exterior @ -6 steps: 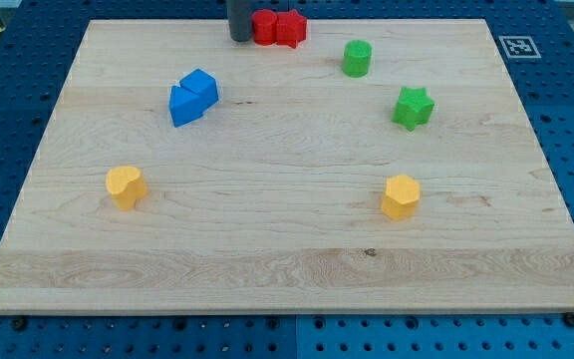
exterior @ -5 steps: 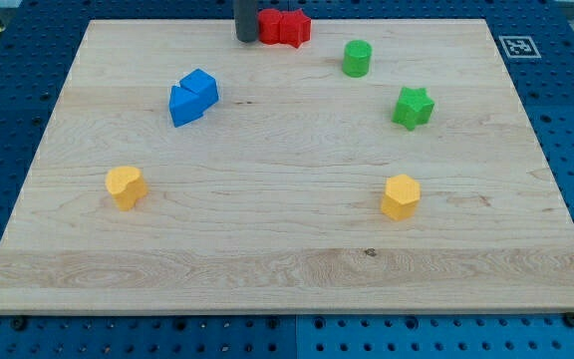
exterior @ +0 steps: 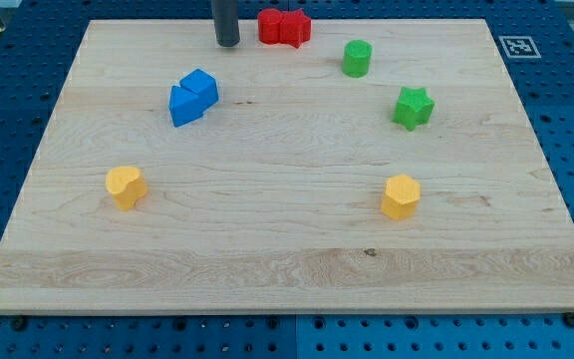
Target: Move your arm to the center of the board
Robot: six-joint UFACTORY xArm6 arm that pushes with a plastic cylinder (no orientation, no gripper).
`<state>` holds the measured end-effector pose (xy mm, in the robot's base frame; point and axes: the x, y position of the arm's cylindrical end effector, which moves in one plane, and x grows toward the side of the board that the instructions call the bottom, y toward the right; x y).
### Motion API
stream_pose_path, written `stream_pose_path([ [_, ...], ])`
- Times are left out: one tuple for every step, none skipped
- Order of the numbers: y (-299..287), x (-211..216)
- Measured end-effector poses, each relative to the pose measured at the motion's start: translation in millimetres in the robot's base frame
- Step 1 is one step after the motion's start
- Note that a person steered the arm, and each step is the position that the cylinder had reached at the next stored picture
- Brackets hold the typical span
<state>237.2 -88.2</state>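
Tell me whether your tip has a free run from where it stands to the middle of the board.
Probably yes. My tip stands near the view's top edge, left of the red blocks. The blue blocks lie left of a straight line down to the board's middle, where no block lies.

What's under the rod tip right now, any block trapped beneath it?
None visible: my tip sits on bare board near the view's top edge, left of the red blocks with a gap, above the blue blocks. The spot directly beneath is clear of blocks.
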Motion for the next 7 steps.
stream_pose_path([
  [2, 0],
  [2, 0],
  [28, 14],
  [65, 43],
  [84, 76],
  [93, 114],
  [96, 157],
])
